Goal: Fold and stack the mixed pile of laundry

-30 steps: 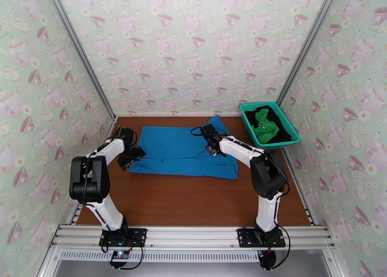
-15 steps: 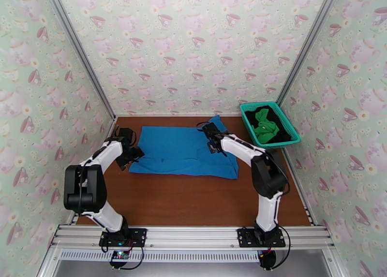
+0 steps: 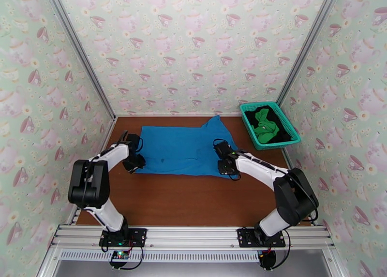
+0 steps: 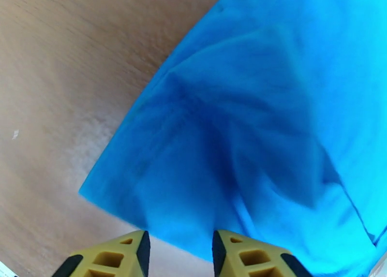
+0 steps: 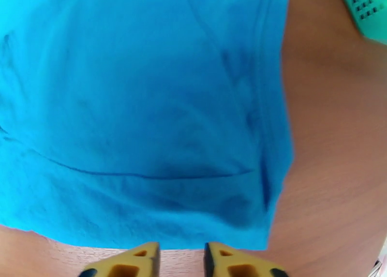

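The bright blue shirt [image 3: 186,147] lies spread flat on the brown table. My left gripper [image 3: 135,164] sits at its near-left corner; in the left wrist view the gripper [image 4: 179,251] is open, with the shirt's [image 4: 251,128] edge reaching in between the yellow fingertips. My right gripper [image 3: 226,167] is at the near-right corner. In the right wrist view it [image 5: 181,256] is open with a narrow gap, and the shirt's [image 5: 145,104] hem lies just ahead of the tips. The green garment [image 3: 265,125] and the black one [image 3: 281,136] lie crumpled in the basket.
The teal lattice basket [image 3: 278,145] stands at the back right, and its corner [image 5: 367,7] shows in the right wrist view. Bare brown table [image 3: 193,200] stretches between the shirt and the arm bases. Patterned walls enclose the table on three sides.
My right gripper swung from the shirt's far-right area back to its near-right corner. The left gripper shifted slightly nearer and onto the near-left corner. The shirt's right side now sits a little differently.
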